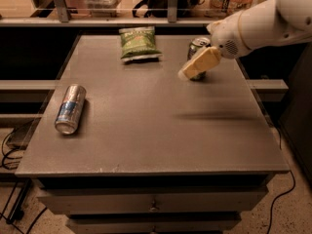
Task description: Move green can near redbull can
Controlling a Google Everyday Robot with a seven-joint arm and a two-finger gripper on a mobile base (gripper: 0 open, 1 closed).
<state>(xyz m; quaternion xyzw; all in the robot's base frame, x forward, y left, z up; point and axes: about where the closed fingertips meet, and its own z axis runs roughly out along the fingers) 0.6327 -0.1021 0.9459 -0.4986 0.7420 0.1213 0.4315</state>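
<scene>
The green can [196,46] stands upright at the far right of the grey table [156,130]; only its silver top, upper side and a bit of its base show. My gripper [194,67] hangs in front of it, its pale finger covering most of the can. The redbull can [70,108], slim, silver and blue, lies on its side near the table's left edge, far from the green can.
A flat green chip bag [139,44] lies at the far middle of the table. A shelf with boxes runs behind the table. Drawers sit under the front edge, and cables lie on the floor at left and right.
</scene>
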